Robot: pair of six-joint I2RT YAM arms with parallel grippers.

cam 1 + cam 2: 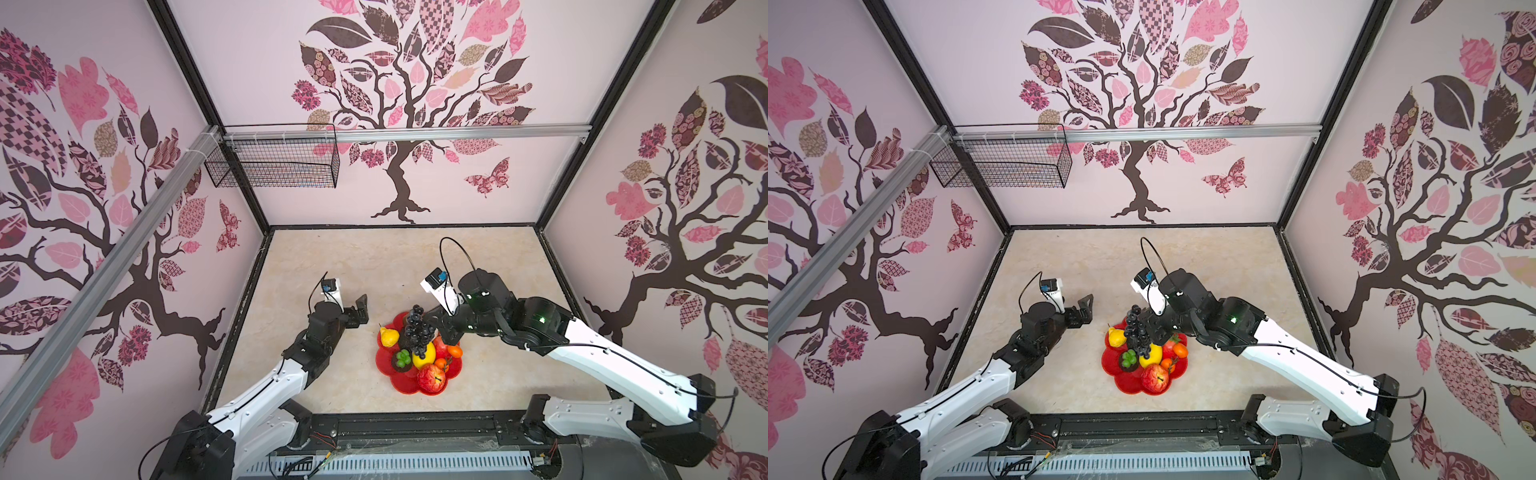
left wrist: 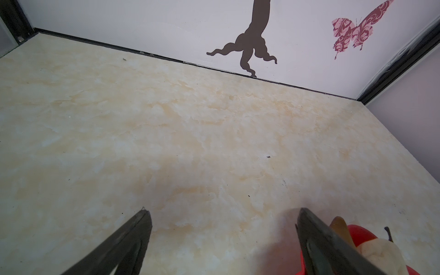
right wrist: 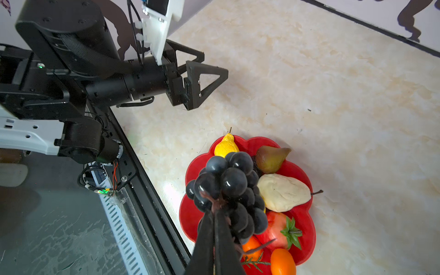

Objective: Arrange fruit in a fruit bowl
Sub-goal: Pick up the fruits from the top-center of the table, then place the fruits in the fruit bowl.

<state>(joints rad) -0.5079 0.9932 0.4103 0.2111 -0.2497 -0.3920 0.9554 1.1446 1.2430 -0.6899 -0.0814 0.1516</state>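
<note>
Marbled tabletop (image 1: pixel 374 257), fruit bowl (image 1: pixel 401 385) holding fruit (image 1: pixel 431 378), right jaws clamping grape bunch (image 3: pixel 228 181), left jaws wide.

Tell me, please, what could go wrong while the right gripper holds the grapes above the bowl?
The right gripper pinches the grapes by a thin stem only; they could slip or swing. The bowl is crowded; released grapes might roll off or nudge the orange by the rim out.

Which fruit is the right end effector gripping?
The black grape bunch, pinched at its stem by the right end effector; the others lie loose in the red bowl.
</note>
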